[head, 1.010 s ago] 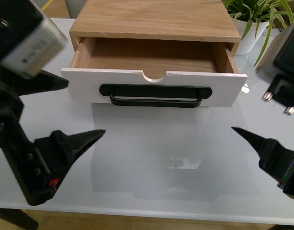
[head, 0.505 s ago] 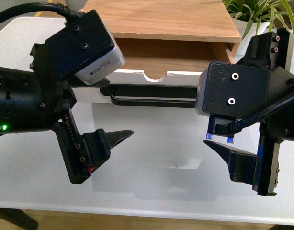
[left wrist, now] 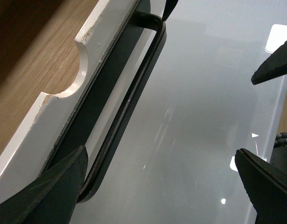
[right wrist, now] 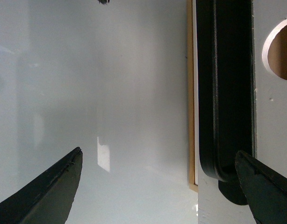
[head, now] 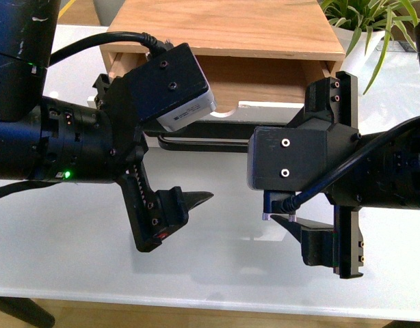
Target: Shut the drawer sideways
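Note:
The drawer point(head: 265, 78) stands pulled out of its wooden cabinet, light wood showing inside. Both arms cover most of its white front panel point(head: 265, 108) and black bar handle point(head: 210, 141). My left gripper point(left wrist: 161, 153) is open over the table just in front of the panel point(left wrist: 54, 116). One of its fingers point(left wrist: 50, 186) overlaps the left end of the handle point(left wrist: 129, 102). My right gripper point(right wrist: 158, 153) is open too, holding nothing. One finger point(right wrist: 265, 186) sits by the other end of the handle point(right wrist: 227, 93).
The wooden cabinet point(head: 224, 27) sits at the back of the white glossy table point(head: 59, 232). A potted plant point(head: 367, 27) stands at the back right. The table's front edge runs close below both arms.
Both arms have swung in from the sides toward the middle and now cover most of the drawer's front. The drawer stands just as far out as before.

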{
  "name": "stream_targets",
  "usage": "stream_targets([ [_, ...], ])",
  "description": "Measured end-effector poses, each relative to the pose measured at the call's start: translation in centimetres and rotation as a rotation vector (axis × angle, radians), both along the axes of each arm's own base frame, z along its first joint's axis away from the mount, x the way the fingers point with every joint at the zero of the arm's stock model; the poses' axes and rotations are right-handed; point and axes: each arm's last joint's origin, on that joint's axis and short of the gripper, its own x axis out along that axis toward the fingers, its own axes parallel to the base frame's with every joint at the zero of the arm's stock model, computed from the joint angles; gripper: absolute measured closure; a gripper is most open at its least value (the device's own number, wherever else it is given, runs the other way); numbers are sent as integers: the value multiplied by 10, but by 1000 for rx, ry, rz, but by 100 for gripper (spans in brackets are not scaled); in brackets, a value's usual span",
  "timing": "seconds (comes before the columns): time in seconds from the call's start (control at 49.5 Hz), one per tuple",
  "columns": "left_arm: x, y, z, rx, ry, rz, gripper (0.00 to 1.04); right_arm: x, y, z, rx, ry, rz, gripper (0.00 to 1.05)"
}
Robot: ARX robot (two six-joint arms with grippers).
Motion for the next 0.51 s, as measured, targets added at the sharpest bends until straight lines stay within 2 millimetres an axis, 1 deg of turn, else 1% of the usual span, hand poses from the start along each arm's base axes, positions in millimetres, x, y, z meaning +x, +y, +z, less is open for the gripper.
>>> stream_targets([
  [0.182,7,-3,-3,6,7,-8,9,6,4,-2,2,1,13,9],
  [0.505,14,-6,-9,24,22,-19,9,13,7,-6,-4,0,24,9],
])
